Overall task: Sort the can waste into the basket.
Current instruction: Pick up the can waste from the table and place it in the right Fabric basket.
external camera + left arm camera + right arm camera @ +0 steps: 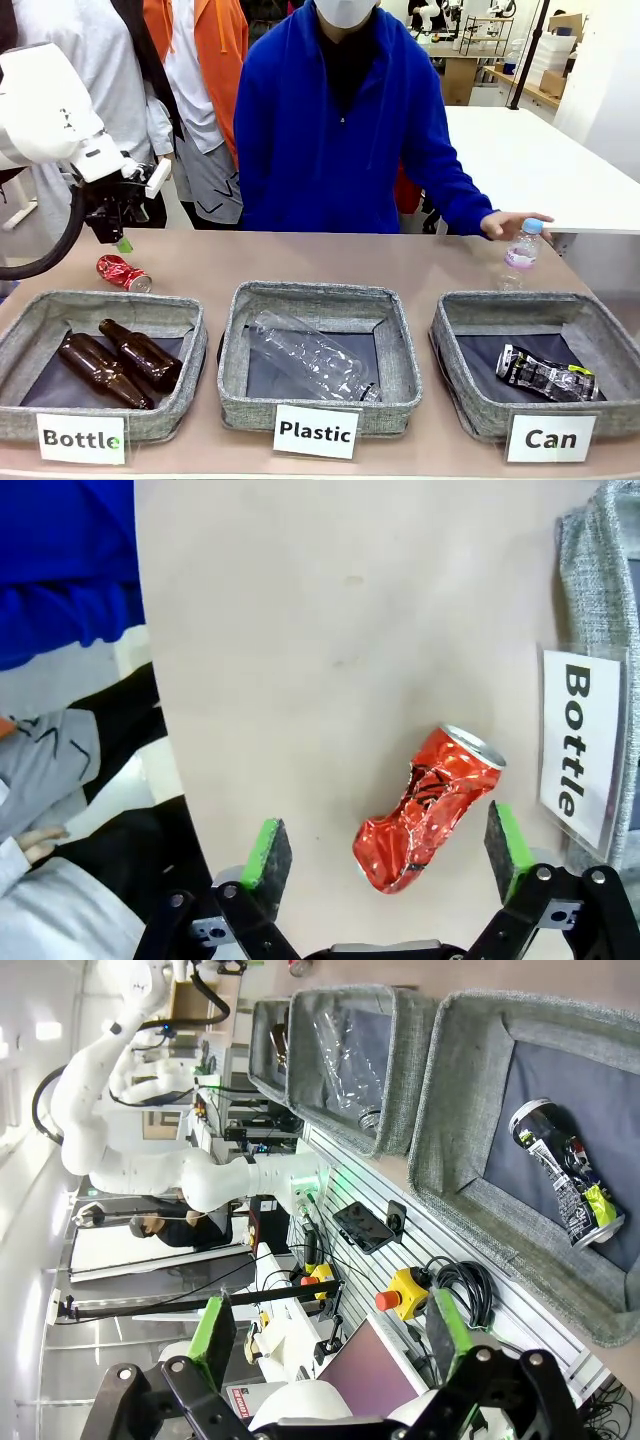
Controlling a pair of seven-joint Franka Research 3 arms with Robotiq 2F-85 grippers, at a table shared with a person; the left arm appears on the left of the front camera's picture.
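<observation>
Black can (545,375) in Can basket (475,418), done; red can (123,272) left nr table's (300,258) far-left corner, left jaws wide open over it, empty; right jaws open, empty too.

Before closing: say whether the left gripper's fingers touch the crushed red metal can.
Apart. Left wrist view: bare table shows between the crushed red metal can and both fingers of the open left gripper.

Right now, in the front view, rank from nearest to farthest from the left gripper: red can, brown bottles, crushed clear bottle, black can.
1. Red can, on the table beneath the left gripper.
2. Brown bottles, left basket.
3. Crushed clear bottle, middle basket.
4. Black can, right basket.
</observation>
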